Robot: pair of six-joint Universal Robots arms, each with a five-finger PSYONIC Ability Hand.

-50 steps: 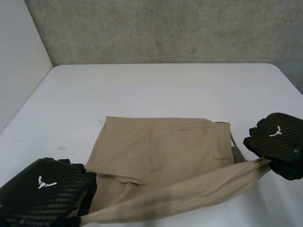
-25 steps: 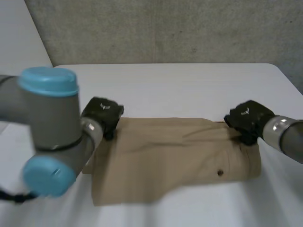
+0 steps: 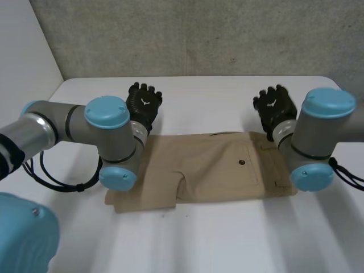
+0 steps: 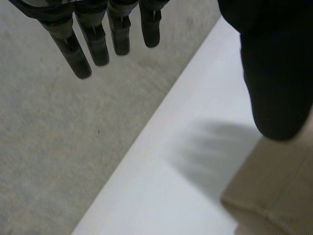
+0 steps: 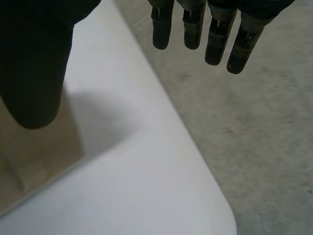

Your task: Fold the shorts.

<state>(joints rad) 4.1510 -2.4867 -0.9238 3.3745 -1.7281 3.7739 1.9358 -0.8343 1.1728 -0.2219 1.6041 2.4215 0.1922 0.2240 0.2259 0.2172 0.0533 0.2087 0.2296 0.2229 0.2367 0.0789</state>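
The tan shorts (image 3: 210, 168) lie folded flat in the middle of the white table (image 3: 205, 102), with a back pocket button facing up. My left hand (image 3: 143, 101) hovers just beyond the far left corner of the shorts, fingers (image 4: 98, 39) straight and spread, holding nothing. A corner of the shorts (image 4: 274, 191) lies below its thumb. My right hand (image 3: 274, 106) is beyond the far right corner of the shorts, fingers (image 5: 215, 34) straight and empty. An edge of the shorts (image 5: 34, 156) shows under its thumb.
A grey concrete wall (image 3: 199, 34) rises behind the table's far edge. A pale wall (image 3: 23, 74) stands at the left. Both arms (image 3: 108, 142) reach across the near part of the table beside the shorts. Bare table lies beyond both hands.
Both hands carried the near edge of the shorts over to the far side, folding them in half. They have let go, opened, and moved beyond the far edge.
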